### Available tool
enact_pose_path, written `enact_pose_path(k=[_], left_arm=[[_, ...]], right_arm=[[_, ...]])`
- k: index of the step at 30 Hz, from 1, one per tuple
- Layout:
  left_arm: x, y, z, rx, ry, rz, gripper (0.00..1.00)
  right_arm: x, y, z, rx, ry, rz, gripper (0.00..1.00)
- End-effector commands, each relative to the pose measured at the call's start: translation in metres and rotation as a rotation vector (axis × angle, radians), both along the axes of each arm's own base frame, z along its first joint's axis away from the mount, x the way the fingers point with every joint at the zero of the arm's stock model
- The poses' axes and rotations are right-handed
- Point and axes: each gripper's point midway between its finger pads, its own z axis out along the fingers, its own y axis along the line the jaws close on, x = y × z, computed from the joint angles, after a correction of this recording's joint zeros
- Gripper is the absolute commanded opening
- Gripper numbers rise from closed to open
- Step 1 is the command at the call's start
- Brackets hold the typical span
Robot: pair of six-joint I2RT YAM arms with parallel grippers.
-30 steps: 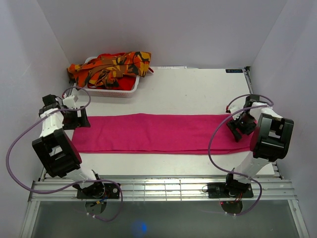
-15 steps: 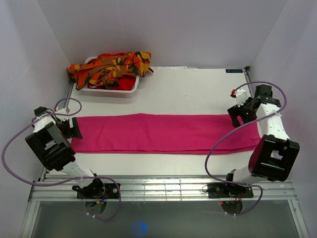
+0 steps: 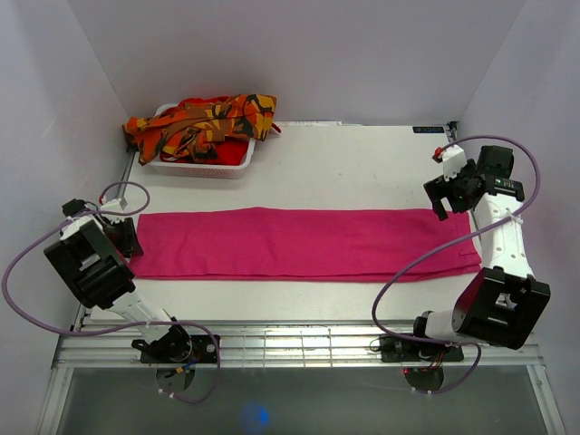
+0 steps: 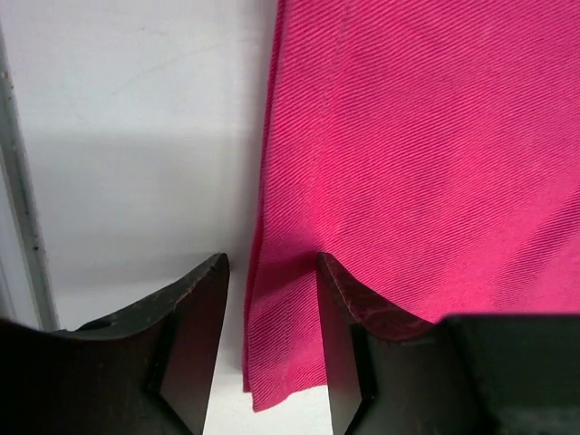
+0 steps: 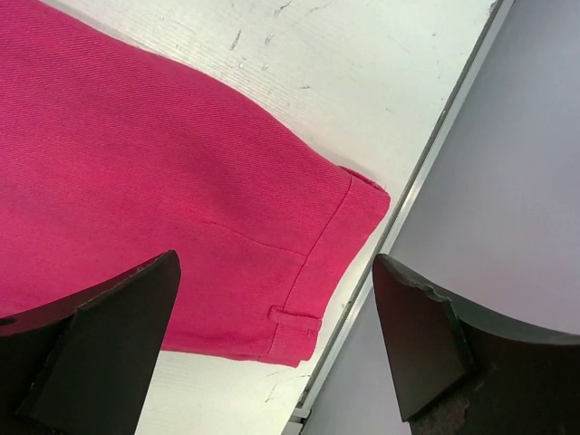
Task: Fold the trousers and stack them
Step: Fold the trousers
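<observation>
Left tool [image 4: 270, 349] straddles the pink trousers [image 4: 435, 163] at their edge

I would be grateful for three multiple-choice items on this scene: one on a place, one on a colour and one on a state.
1. Where does the orange camouflage pair lie?
A. On the floor
B. In the white basket at the far left
C. Draped over an arm

2. What colour is the spread pair on the table?
A. Blue
B. Magenta-pink
C. Grey

3. How does the right gripper stand?
A. Open, holding nothing
B. Shut on cloth
C. Shut on the basket's rim

Answers:
1 B: the top view shows it heaped in the basket.
2 B: all three views show that cloth as bright magenta-pink.
3 A: the right wrist view shows its fingers wide apart, gripping nothing.
</observation>
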Motion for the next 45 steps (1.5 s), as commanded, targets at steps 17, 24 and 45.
enact_pose_path(k=[17,24,45], left_arm=[[0.023,-0.025,0.036,-0.155,-0.059,-0.008,0.0],[0.049,-0.002,0.127,-0.084,-0.187,-0.055,0.0],[0.065,-0.276,0.235,-0.429,-0.374,-0.402,0.0]], right_arm=[[-0.012,0.02,0.006,0.09,-0.004,0.043,0.96],[-0.017,0.023,-0.001,0.102,0.029,0.059,0.96],[-0.042,0.021,-0.058,0.13,0.285,0.039,0.95]])
